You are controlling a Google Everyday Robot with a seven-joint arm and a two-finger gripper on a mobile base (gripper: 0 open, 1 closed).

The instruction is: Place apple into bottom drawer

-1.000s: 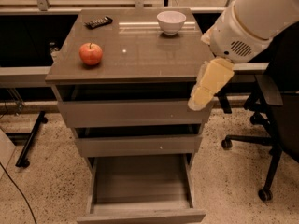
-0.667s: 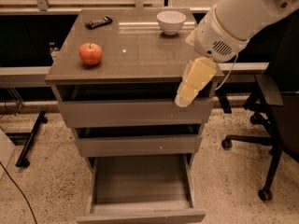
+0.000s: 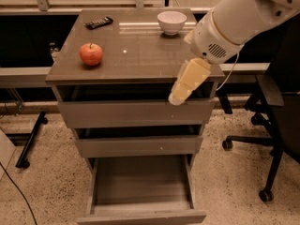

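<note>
Currently apple sits upright on bench, left side, stem up. Cream tool (on white arm) hangs at bench's front-right edge, tip over top drawer front, well apart from apple; open or closed, cannot tell. Bottom drawer pulled out, grey floor showing. White bowl back right, dark remote back left.

Apple left on cabinet top, bowl back right, end effector at front edge, bottom drawer beneath
</note>
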